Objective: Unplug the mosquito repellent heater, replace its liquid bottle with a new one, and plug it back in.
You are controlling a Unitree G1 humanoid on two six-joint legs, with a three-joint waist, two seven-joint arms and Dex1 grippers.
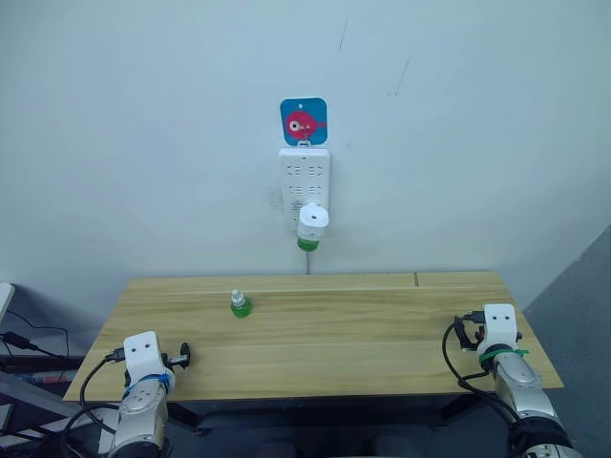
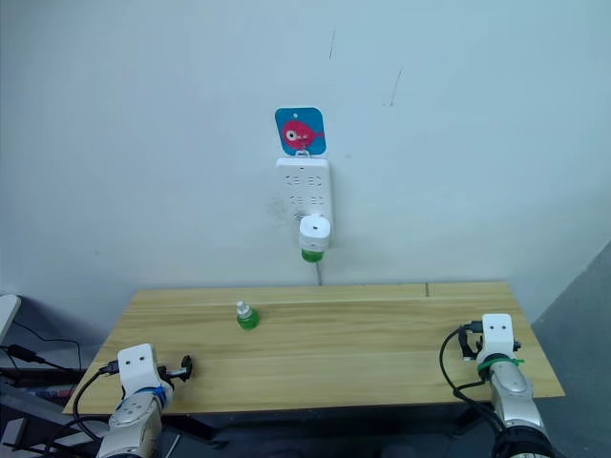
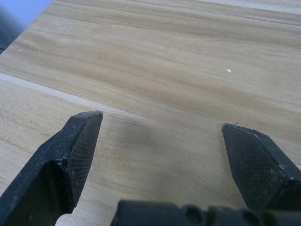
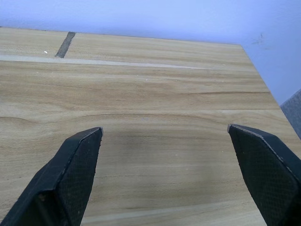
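**Both arms parked, heater still in the wall**

From my seat I see the mosquito repellent heater (image 1: 312, 221) plugged into the lower part of the white power strip (image 1: 304, 177), which hangs on the far wall under a blue card with a red fish (image 1: 304, 120). A green bottle (image 1: 307, 243) hangs beneath the heater's white body, so I judge the old liquid is still fitted and the unplugging has not begun.

The spare bottle (image 1: 240, 304) (green, with a pale cap) stands upright on the wooden table (image 1: 382, 334), left of centre and well apart from both arms. I take it that it was set there within easy reach of the left arm.

My left gripper (image 3: 160, 125) sits over the near left corner of the table, fingers spread wide with nothing but bare wood between them. My right gripper (image 4: 164, 134) is near the right edge, fingers just as wide and empty, pointing toward the far edge.

The heater is high on the wall beyond the table's far edge, so I expect a long reach up and forward.
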